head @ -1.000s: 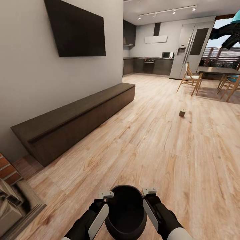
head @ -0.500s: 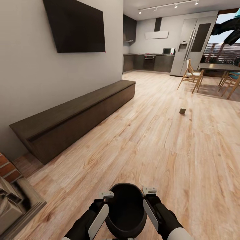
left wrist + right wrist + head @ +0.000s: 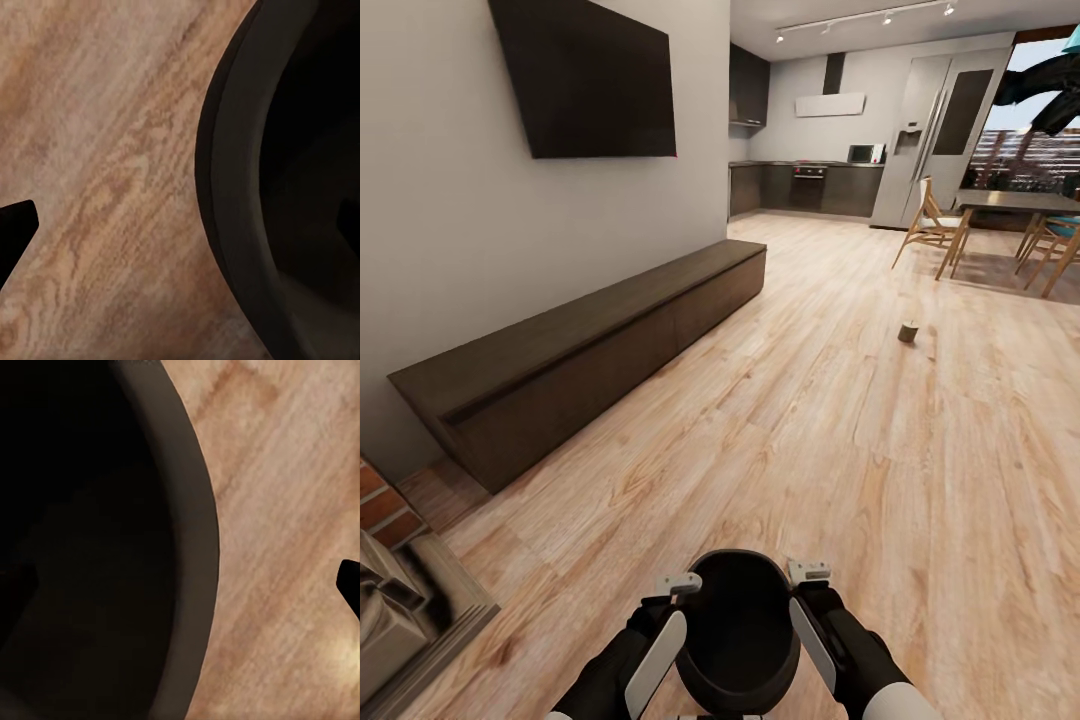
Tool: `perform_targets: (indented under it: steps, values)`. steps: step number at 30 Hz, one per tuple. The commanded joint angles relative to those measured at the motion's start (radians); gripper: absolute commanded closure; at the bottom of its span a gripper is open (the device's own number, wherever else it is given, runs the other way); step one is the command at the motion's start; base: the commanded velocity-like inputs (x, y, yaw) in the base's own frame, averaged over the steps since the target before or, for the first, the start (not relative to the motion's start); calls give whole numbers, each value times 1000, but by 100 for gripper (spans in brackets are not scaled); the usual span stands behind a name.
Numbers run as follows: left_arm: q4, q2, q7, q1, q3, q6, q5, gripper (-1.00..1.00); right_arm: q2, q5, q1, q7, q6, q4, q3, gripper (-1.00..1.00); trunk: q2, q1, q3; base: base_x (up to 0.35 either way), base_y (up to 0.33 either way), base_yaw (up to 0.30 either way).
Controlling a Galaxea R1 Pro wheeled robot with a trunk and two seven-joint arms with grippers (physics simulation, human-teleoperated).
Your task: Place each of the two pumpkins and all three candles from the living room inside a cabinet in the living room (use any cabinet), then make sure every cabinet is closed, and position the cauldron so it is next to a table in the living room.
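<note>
The black cauldron (image 3: 742, 630) sits low in front of me over the wooden floor, between both arms. My left gripper (image 3: 678, 592) is at its left rim and my right gripper (image 3: 808, 580) at its right rim. Both are open, each with one finger inside the cauldron (image 3: 300, 180) and one outside the rim (image 3: 195, 555), wide apart. One candle (image 3: 907, 332) stands on the floor far ahead to the right. The long dark cabinet (image 3: 590, 350) runs along the left wall with its fronts shut. The pumpkins are out of view.
A dining table (image 3: 1015, 200) with wooden chairs (image 3: 932, 225) stands at the far right. A TV (image 3: 588, 80) hangs above the cabinet. A brick fireplace corner (image 3: 390, 560) is at my near left. The kitchen lies at the back.
The camera shifted slightly a second ago, so the whole picture moved. The arms and the cauldron have kept their places relative to each other.
</note>
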Motion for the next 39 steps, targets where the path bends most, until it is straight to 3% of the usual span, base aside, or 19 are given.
perform_targets:
  steps: [1,10,15,19,32,39]
  values:
    - [-2,0,9,-1,-2,-1,8,-100,0,-11,-1,-9,3,-1,4,-100,0,0,-1,0,0,0]
    - [-91,0,20,-1,7,0,11,-100,1,-8,-1,-12,4,1,4,-100,0,0,-1,0,0,0]
    - [-97,0,20,-1,8,1,12,-100,2,-8,-26,-12,11,8,4,-100,0,0,-1,0,0,0]
    - [-102,0,18,-1,7,0,9,-100,0,-9,-62,-10,2,95,4,-100,0,0,-1,0,0,0]
    - [-111,0,15,-1,3,-2,8,-100,0,-10,-67,-9,-41,115,4,-100,0,0,-1,0,0,0]
    - [-110,0,13,-1,3,-2,8,-100,-1,-9,-67,-9,-46,114,4,-100,-2,3,-28,0,0,0]
